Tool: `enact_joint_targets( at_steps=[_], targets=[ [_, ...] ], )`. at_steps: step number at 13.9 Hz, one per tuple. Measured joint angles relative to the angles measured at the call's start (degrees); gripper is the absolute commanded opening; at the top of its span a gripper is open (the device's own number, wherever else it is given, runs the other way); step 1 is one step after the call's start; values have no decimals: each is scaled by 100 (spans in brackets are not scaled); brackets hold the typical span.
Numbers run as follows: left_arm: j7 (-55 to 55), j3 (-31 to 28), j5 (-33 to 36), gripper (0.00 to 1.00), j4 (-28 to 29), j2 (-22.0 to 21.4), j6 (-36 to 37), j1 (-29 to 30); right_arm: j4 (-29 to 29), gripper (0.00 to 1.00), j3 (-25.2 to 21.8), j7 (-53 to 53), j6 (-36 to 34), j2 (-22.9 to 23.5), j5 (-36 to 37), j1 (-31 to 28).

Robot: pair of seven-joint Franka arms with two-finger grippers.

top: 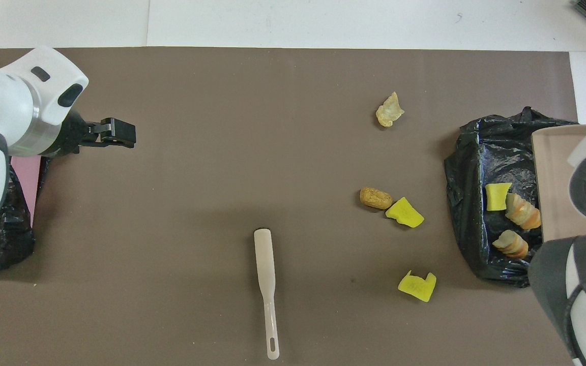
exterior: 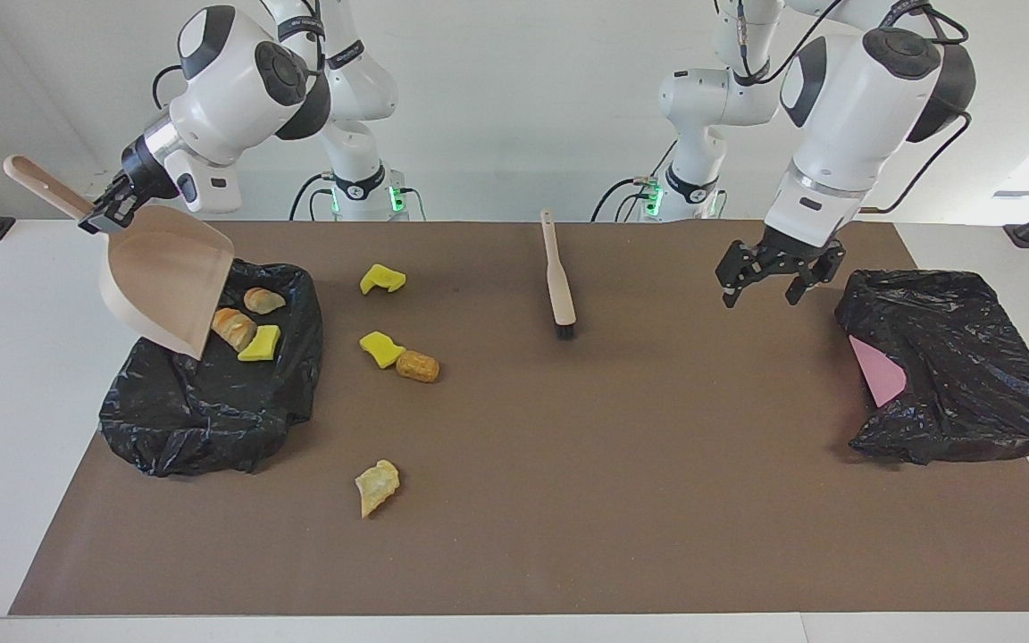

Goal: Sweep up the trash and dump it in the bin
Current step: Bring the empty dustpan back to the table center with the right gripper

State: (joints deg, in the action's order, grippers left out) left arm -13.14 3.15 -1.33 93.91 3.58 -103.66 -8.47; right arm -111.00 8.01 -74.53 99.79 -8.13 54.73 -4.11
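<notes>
Light trash, some in the bin, some on the table

The right pincer (exterior: 108,212) grips the dustpan (exterior: 166,286) by its handle over the bin (exterior: 211,411), three trash pieces (exterior: 251,326) below. Four pieces (exterior: 398,357) look soft, probably light. The left pincer (exterior: 773,277) hangs open.

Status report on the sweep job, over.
Right gripper shut on dustpan handle, tilted over bin. Left gripper open, empty, over mat. Three trash pieces in bin; four on mat. Brush lies untouched.
</notes>
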Motion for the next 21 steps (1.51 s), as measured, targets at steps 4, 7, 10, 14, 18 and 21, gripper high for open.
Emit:
enact_joint_targets(
  at_steps=[4, 7, 10, 14, 18, 21],
  targets=[
    [459, -433, 1, 100, -37, -130, 216, 74, 900, 0, 212, 577, -165, 701, -1241, 104],
    [949, -641, -10, 100, -61, -380, 610, 316, 1726, 0, 239, 1899, -1028, 1397, -1502, 860],
    [1156, -781, -6, 100, -104, -532, 1027, 355, 3276, 0, 256, 3400, -2095, 2528, -1873, 1651],
    [1596, -734, -5, 100, -210, -535, 1178, 352, 4570, 0, 241, 5465, -2519, 3651, -2850, 2090],
    [1715, -717, -2, 100, -210, -535, 1243, 350, 5290, 0, 232, 7691, -2294, 4355, -4096, 2472],
    [1874, -713, 25, 100, -185, -566, 1336, 349, 5406, 0, 239, 8865, -1941, 4676, -4520, 2645]
  ],
)
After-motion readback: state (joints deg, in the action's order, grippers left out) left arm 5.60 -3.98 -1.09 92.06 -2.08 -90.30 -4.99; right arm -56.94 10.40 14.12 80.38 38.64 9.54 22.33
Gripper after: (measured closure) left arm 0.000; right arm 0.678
